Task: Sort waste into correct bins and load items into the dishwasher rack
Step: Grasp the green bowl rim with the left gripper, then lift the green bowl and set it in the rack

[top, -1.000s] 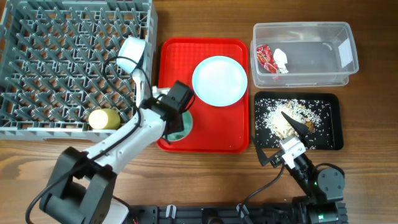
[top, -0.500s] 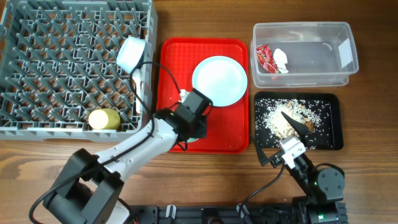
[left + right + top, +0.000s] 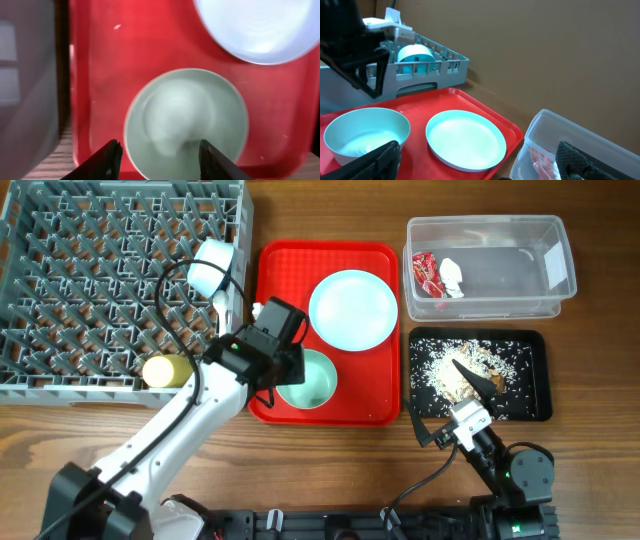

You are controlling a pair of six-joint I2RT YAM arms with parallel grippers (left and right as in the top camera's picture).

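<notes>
My left gripper [image 3: 285,370] is open and empty, hovering over the left edge of a pale blue-green bowl [image 3: 312,380] on the red tray. In the left wrist view the bowl [image 3: 185,117] lies between my open fingers [image 3: 161,161]. The round pale blue plate [image 3: 353,310] sits behind it on the tray. A second bowl [image 3: 212,264] and the yellow-green cup [image 3: 167,371] are in the grey dishwasher rack [image 3: 90,290]. The red wrapper [image 3: 427,273] and white wrapper [image 3: 452,277] lie in the clear tub [image 3: 520,270]. Rice scraps [image 3: 470,365] lie in the black tray [image 3: 535,390]. My right gripper [image 3: 447,402] is open at that tray's front left. The fork is out of view; a white spoon is at the rack's right edge.
The red serving tray [image 3: 275,270] stands between the rack and the two bins. The right wrist view shows the bowl [image 3: 365,132], the plate [image 3: 465,140], the rack [image 3: 435,75] and the clear tub [image 3: 560,140] beyond my open fingers [image 3: 480,170].
My left arm swung right over the bowl, then back left and up; the bowl now shows for the most part. The right arm has not moved.
</notes>
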